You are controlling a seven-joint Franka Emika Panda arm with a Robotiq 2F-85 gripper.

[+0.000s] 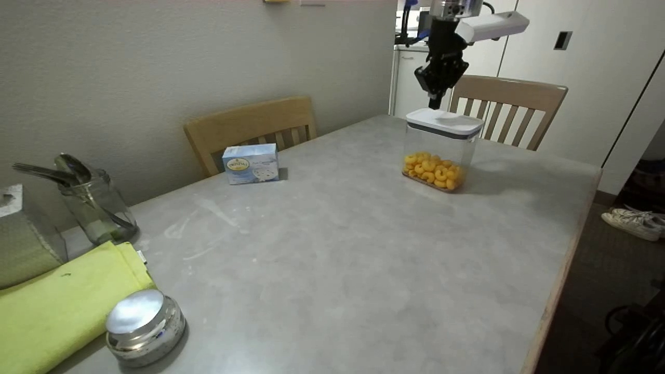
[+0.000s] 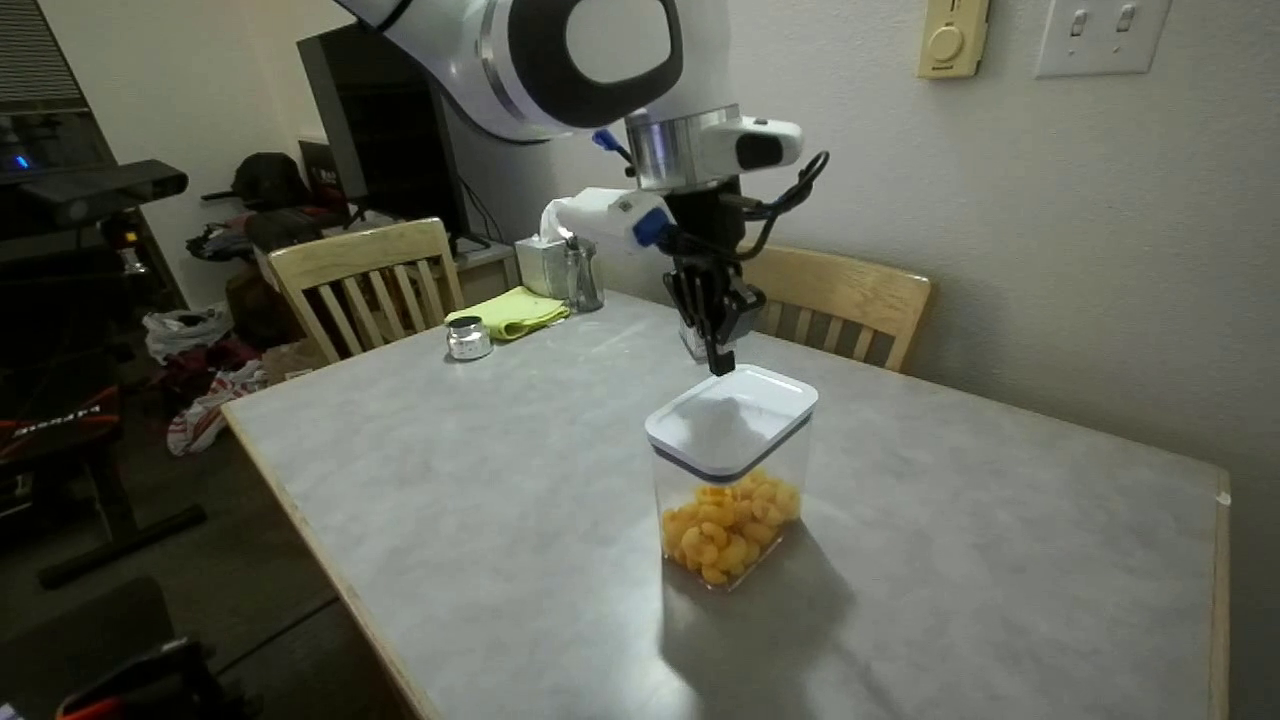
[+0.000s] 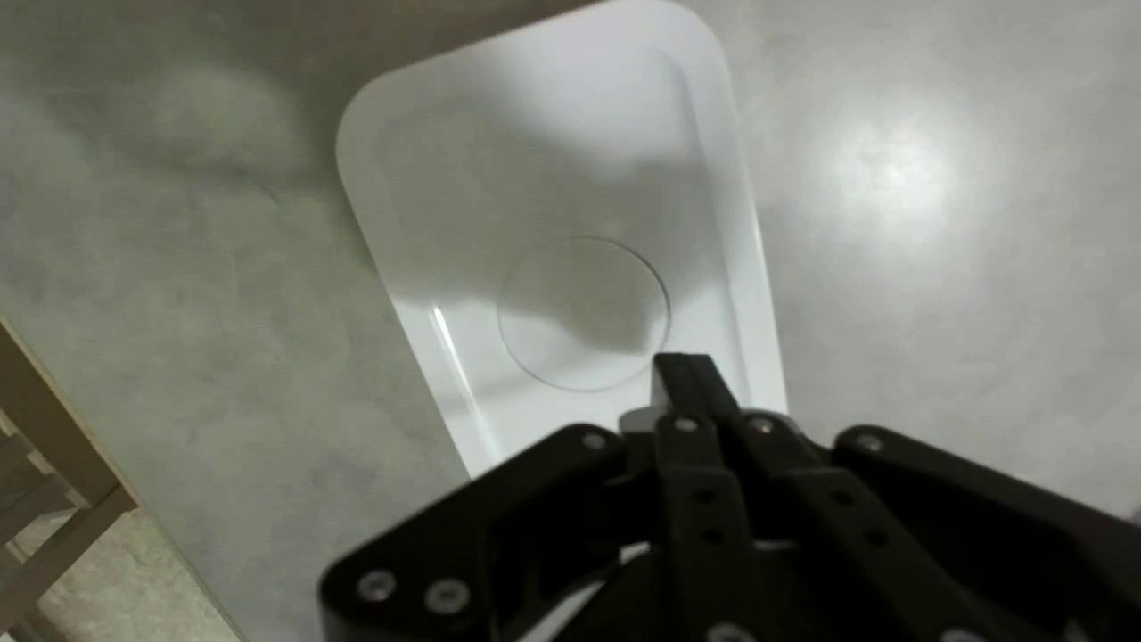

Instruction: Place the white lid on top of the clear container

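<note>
The white lid (image 1: 451, 122) lies flat on top of the clear container (image 1: 435, 148), its edges in line with the walls. The container stands upright on the table with yellow-orange pieces in its lower part. Lid (image 2: 735, 415) and container (image 2: 728, 520) show the same way in an exterior view. In the wrist view the lid (image 3: 544, 196) fills the middle, with a shadow across it. My gripper (image 3: 685, 361) is shut with its fingertips together and nothing between them. It points down just above the lid in both exterior views (image 1: 434, 105) (image 2: 720, 366); I cannot tell whether it touches.
A small blue-white tea box (image 1: 252, 164) stands near the wall-side edge. A metal tin (image 1: 145, 327), a yellow cloth (image 1: 72, 306), a glass jar with cutlery (image 1: 98, 208) and a tissue box (image 1: 26, 239) are at the far end. Wooden chairs (image 2: 850, 300) stand around the table.
</note>
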